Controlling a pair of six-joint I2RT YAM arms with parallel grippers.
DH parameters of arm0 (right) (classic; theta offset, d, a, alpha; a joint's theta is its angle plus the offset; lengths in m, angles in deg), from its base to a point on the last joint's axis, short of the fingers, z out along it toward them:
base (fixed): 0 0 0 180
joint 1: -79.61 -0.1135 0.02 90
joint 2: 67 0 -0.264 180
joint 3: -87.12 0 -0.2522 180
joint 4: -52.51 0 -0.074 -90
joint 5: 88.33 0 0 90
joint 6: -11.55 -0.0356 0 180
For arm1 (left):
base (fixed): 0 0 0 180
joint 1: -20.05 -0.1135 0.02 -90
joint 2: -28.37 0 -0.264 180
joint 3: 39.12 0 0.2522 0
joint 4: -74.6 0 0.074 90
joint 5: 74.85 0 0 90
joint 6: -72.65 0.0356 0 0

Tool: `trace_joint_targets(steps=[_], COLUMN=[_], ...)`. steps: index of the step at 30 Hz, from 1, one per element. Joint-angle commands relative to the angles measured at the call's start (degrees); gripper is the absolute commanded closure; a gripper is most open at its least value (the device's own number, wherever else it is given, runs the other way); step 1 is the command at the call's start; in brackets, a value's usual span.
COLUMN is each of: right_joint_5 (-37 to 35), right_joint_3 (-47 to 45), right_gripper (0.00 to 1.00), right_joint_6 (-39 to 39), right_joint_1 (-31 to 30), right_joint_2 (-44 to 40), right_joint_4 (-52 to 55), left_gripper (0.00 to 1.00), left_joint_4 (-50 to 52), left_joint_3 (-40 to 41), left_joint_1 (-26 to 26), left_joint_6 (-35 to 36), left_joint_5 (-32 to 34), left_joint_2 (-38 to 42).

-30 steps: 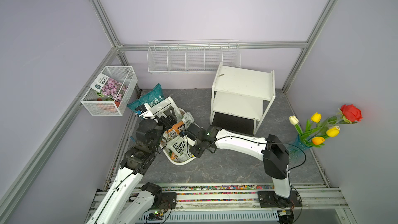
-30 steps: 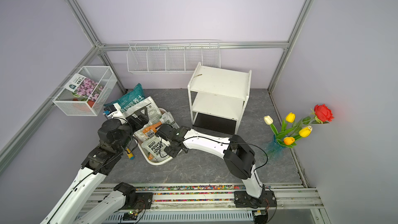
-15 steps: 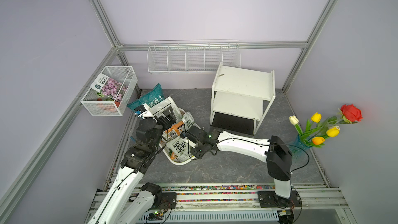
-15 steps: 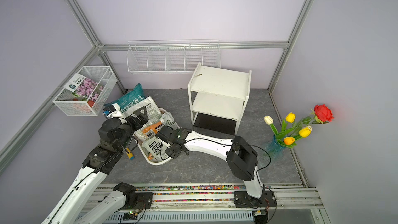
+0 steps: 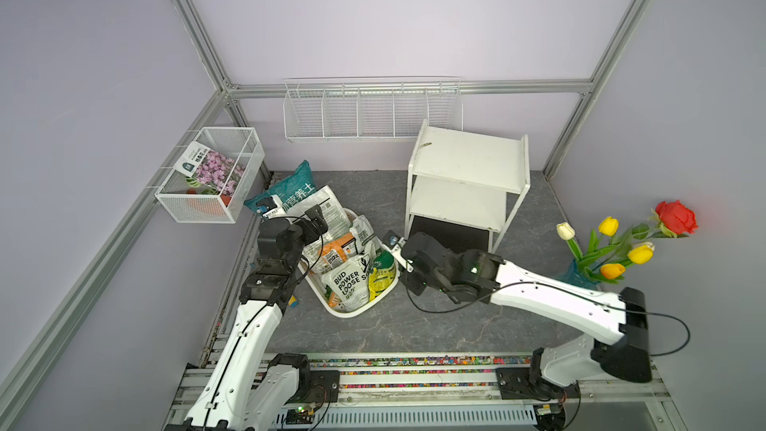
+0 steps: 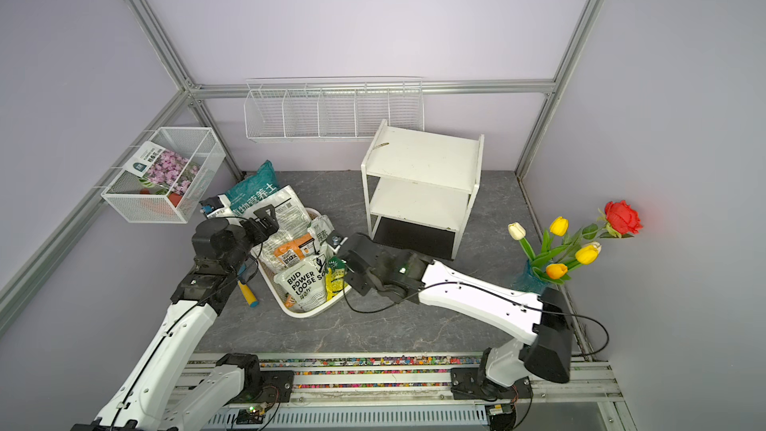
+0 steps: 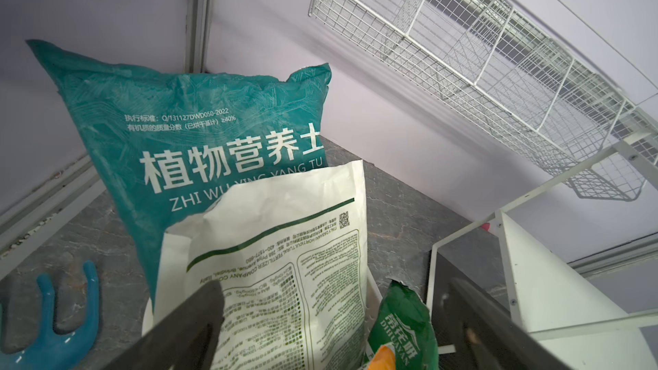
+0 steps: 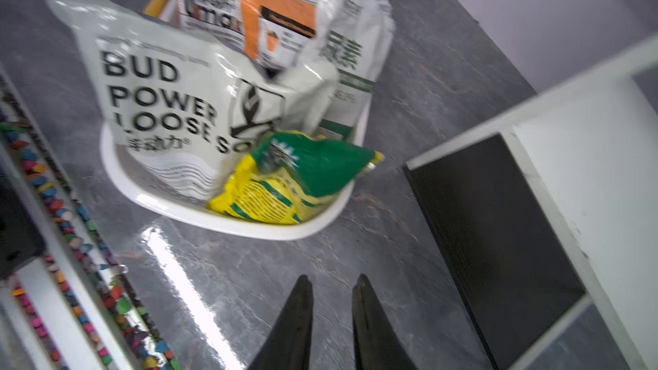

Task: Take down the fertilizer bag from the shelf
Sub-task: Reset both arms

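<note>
With the shelf bare and the fertilizer bag lying against the rim of the tub on the desk, right jaws narrowly parted and empty, left jaws wide apart and empty, the bag may be tipped out if the tub is clipped by the right jaws nearby.

The left arm and the right arm have smooth white shells linked by boxy black joints, with small dark screws dotting the white. Thin black cables loop along them. A small green light glows on the right wrist. The fingers are slim, dark and tapered, perhaps rubber-faced.
</note>
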Motion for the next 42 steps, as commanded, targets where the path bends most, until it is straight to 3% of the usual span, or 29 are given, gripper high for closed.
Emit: trace_joint_targets(steps=[1, 3, 5, 12, 18, 22, 26, 30, 35, 42], right_joint_5=[-7.2, -7.4, -7.3, -10.7, -9.7, -9.3, -6.1, -6.8, -1.3, 2.1], right_joint_3=[-8.8, -13.3, -18.2, -32.6, -37.8, -40.6, -42.1, -41.5, -43.1, -43.4], right_gripper=[0.73, 0.72, 0.64, 0.68, 0.76, 0.76, 0.73, 0.72, 0.73, 0.71], right_joint_6=[-3.5, -5.9, -8.5, -11.1, -17.5, -17.2, -11.7, -6.1, -4.5, -0.3], right_joint_1=[5.3, 10.1, 15.5, 25.2, 37.2, 45.7, 52.2, 54.7, 57.7, 57.9], right_joint_2=[-7.0, -11.6, -16.3, -27.9, -29.1, -26.1, -20.3, -14.2, -1.7, 2.9], right_joint_4=[-4.5, -4.7, -5.6, -12.7, -15.5, -21.9, -32.5, -41.2, -57.5, -67.6], left_gripper=[0.00, 0.00, 0.00, 0.00, 0.00, 0.00, 0.00, 0.00, 0.00, 0.00], left_joint_4=[-7.6, -10.0, -11.5, -12.5, -13.8, -15.7, -21.7, -25.7, -33.0, -43.3], left_joint_3=[4.2, 6.5, 8.7, 12.4, 14.5, 15.8, 18.1, 19.3, 20.0, 21.5], left_joint_1=[-0.5, -0.8, -1.7, -9.4, -10.0, -10.4, -10.5, -10.7, -10.7, -10.7], left_joint_6=[7.7, 9.4, 10.3, 5.6, 9.4, 12.1, 15.9, 18.9, 21.3, 22.6], left_joint_5=[0.5, 1.3, 1.8, -4.2, -3.1, -3.0, -4.6, -5.8, -5.1, -6.1], left_joint_2=[2.4, 3.5, 3.9, 4.7, 3.8, 0.0, -3.8, -8.6, -15.9, -22.6])
